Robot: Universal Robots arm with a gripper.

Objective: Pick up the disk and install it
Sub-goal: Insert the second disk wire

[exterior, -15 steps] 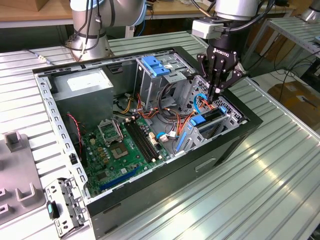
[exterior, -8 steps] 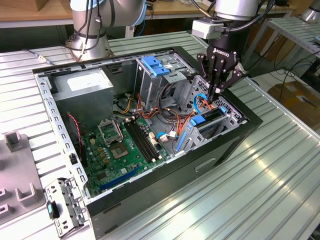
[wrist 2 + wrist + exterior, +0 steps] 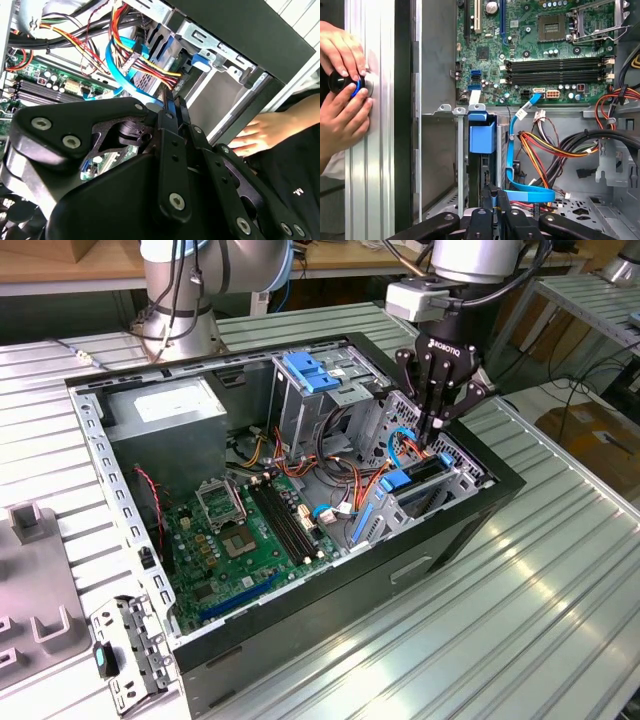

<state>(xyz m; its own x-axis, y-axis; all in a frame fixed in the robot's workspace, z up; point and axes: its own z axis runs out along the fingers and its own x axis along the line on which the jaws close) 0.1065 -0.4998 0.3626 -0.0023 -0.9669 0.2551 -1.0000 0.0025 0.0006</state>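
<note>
1. The disk (image 3: 418, 480) sits inside the open computer case (image 3: 300, 635), slotted upright in the low drive bay at the case's corner nearest the exterior view's right; in the first wrist view its bright blue carrier (image 3: 482, 137) shows in the bay slot.
2. The gripper (image 3: 431, 430) hangs just past the disk's rear end, its black fingers (image 3: 437, 400) drawn together with no gap visible, tips at the end of a light blue data cable (image 3: 512, 150).
3. Whether the fingertips touch the disk cannot be told.
4. Beyond the disk, deeper in the case, stands a tall metal cage with a blue latch (image 3: 308, 372) on top.
5. The green motherboard (image 3: 250, 535) lies on the case floor, next to the disk's bay.
6. The case rests on a ribbed metal worktop (image 3: 520, 610).
7. Outside the case wall, a person's hands (image 3: 340, 107) hold a black knob (image 3: 342, 82) on the worktop.
</note>
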